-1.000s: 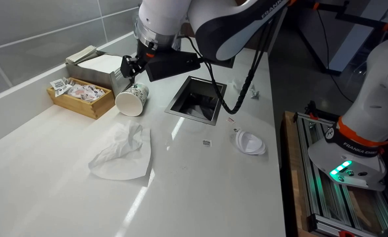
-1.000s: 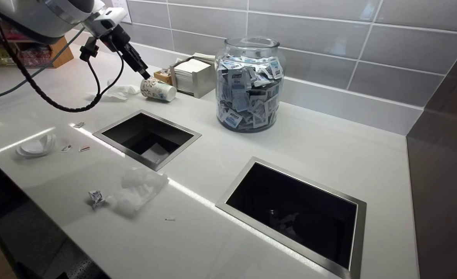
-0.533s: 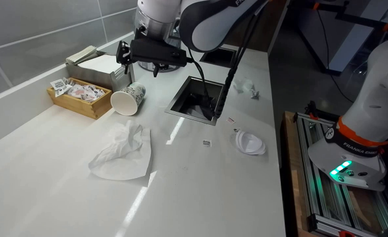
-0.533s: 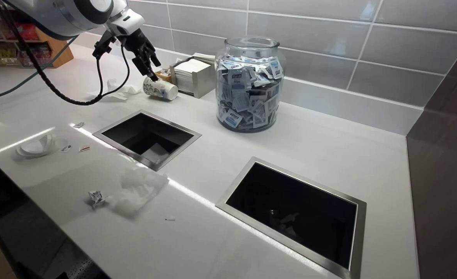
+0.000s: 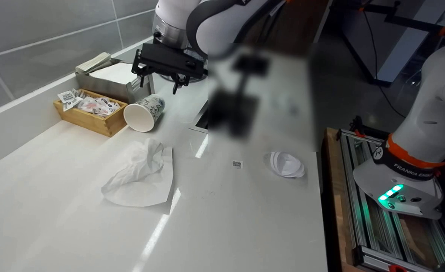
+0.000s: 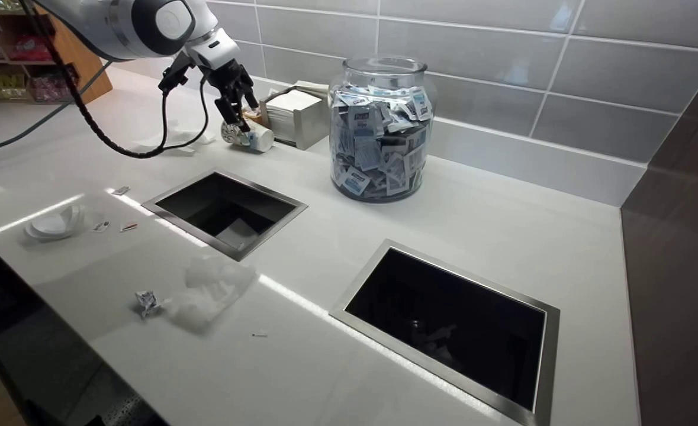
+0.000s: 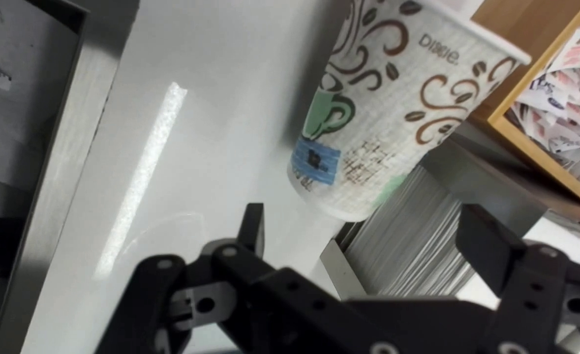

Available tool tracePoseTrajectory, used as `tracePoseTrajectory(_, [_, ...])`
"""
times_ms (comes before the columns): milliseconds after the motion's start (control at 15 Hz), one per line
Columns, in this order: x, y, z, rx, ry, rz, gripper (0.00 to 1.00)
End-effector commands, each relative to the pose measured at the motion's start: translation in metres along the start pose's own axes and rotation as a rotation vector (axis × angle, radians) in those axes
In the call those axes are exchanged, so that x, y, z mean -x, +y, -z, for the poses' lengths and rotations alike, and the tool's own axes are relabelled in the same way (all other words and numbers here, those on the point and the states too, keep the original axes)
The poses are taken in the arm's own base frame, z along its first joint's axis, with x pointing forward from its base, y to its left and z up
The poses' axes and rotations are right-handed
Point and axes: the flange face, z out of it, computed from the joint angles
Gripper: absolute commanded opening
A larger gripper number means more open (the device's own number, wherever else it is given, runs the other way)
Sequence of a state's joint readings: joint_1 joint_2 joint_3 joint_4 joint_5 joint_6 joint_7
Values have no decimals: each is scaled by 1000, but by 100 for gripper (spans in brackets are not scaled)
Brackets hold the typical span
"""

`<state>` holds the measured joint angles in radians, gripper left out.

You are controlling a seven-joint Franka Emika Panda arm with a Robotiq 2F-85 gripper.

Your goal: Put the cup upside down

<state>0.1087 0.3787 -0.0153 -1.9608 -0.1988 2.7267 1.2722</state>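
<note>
The cup (image 5: pixel 141 116) is off-white paper with a coffee print. It lies on its side on the counter, its open rim toward the viewer in an exterior view. It also shows in an exterior view (image 6: pixel 261 139), partly behind a finger. In the wrist view the cup (image 7: pixel 393 98) has its base toward my gripper and its rim away. My gripper (image 7: pixel 361 223) is open and empty, its fingers spread wide, with the cup's base just beyond the gap between them. In an exterior view the gripper (image 5: pixel 158 86) hovers above and behind the cup.
A wooden box of packets (image 5: pixel 88 122) and a metal napkin holder (image 5: pixel 131 88) stand close beside the cup. A glass jar (image 6: pixel 381 136) stands by the wall. Two framed counter openings (image 6: pixel 239 251) (image 6: pixel 550 355) lie nearby. A crumpled napkin (image 5: pixel 141 177) and white lids (image 5: pixel 287 164) lie on the counter.
My gripper has moved sideways and turned, so both spread fingers now show. The cup has shifted slightly, leftward in an exterior view, and turned a little; it still lies on its side.
</note>
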Motion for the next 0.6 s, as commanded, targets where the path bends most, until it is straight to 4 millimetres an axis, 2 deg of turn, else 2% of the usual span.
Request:
tracePoseTrajectory(0, [-5,-5,-16,-19,-27,-49,100])
tracePoseTrajectory(533, [-10,0,-40,-8,-94,-158,100])
